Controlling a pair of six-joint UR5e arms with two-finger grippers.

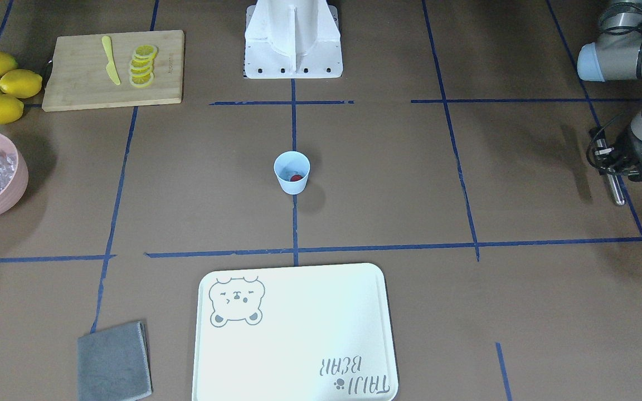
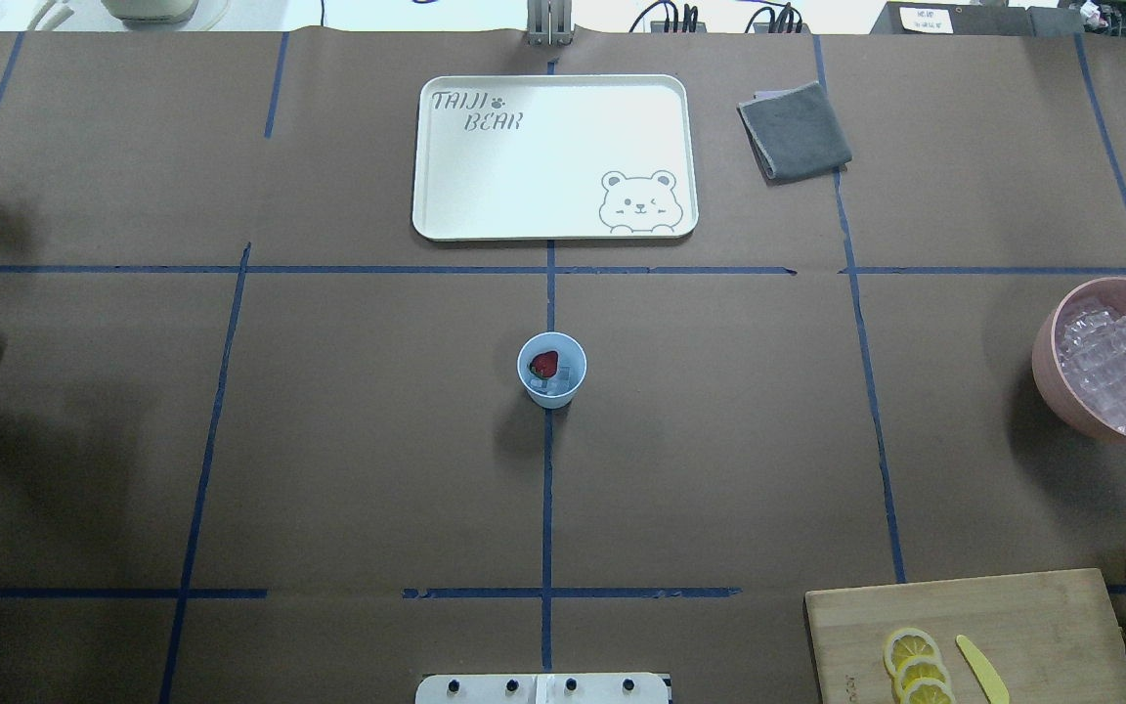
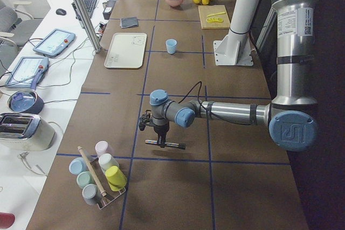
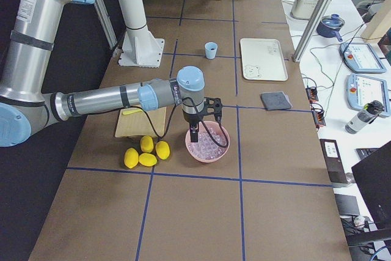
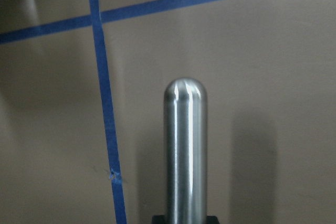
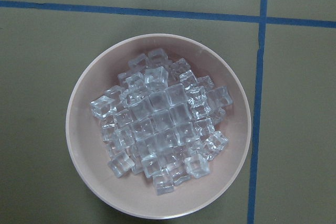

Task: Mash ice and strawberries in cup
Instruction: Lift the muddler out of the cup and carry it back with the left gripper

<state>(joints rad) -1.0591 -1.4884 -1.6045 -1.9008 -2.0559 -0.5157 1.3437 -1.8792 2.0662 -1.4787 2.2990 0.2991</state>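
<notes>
The small blue plastic cup (image 2: 553, 396) stands in the middle of the surface (image 2: 348, 430), where both arms can likely reach it. Inside lie a round red strawberry (image 2: 544, 365) and clear ice (image 2: 564, 377). Far off at 9 o'clock, the left claw (image 1: 606, 160) grips a smooth, shiny metal rod (image 1: 615, 189), likely for mashing. The right claw (image 4: 194, 134) hangs over the pink bowl (image 2: 1044, 364) at 3 o'clock. It is wide open.

Brown table (image 2: 328, 440) — cup (image 2: 551, 370), tray (image 2: 553, 156), bowl (image 2: 1047, 372)
</notes>
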